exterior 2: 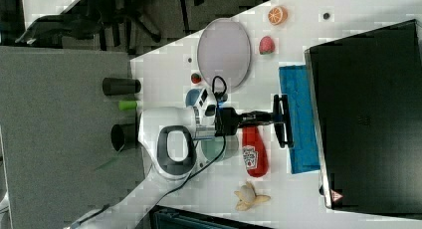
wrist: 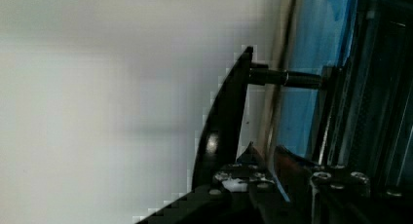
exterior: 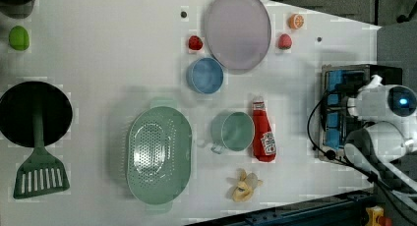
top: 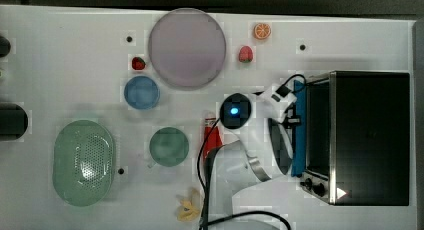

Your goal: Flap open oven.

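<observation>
Already the gripper (exterior 2: pixel 281 120) clenched the oven's (exterior 2: pixel 368 119) stiff bar handle (wrist: pixel 221 131), door probably hinged, moderately heavy.

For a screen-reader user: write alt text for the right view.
A white robot arm reaches its gripper to the dark bar handle of the oven, whose blue-tinted door hangs partly open. On the white table lie a ketchup bottle, banana, lilac plate, strawberry and orange slice.

A white table (exterior 2: pixel 348 20) stands on grey floor (exterior 2: pixel 54 139), with dark office chairs (exterior 2: pixel 124 15) beyond.
</observation>
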